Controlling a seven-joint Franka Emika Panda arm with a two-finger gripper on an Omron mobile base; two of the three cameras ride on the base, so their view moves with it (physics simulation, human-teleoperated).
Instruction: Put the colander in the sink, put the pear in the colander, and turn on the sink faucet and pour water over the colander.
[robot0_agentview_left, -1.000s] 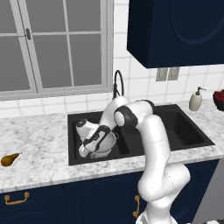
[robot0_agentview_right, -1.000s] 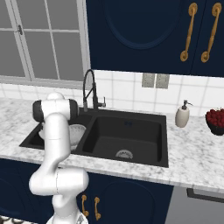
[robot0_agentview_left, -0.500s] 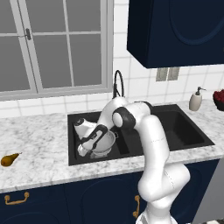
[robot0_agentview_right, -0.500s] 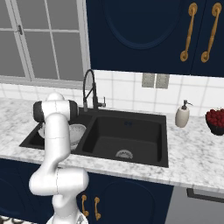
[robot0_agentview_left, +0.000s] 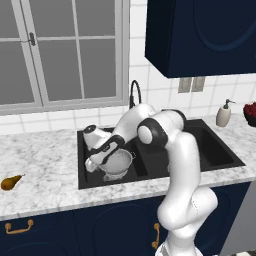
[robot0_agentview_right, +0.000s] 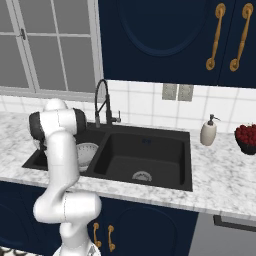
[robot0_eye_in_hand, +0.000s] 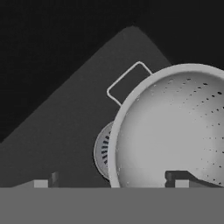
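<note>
The white-silver perforated colander (robot0_agentview_left: 119, 162) rests upright in the left basin of the black sink (robot0_agentview_left: 210, 145), over its silver drain (robot0_eye_in_hand: 101, 151). In the hand view the colander (robot0_eye_in_hand: 175, 131) is seen from close above. My gripper (robot0_agentview_left: 111, 152) hangs at the colander's left rim and is open. Its fingers (robot0_eye_in_hand: 178, 178) stand wide apart, one inside the bowl and one outside it. The golden-brown pear (robot0_agentview_left: 11, 182) lies on the marble counter far to the left. The black gooseneck faucet (robot0_agentview_left: 134, 92) stands behind the sink, and no water runs from it.
A white soap dispenser (robot0_agentview_left: 223, 114) and a dark bowl of red fruit (robot0_agentview_right: 246, 137) stand on the counter to the right of the sink. The right basin (robot0_agentview_right: 145, 150) holds just its drain. A window lies behind the left counter.
The hand has shifted slightly up and left at the colander's rim. The colander stays low in the left basin.
</note>
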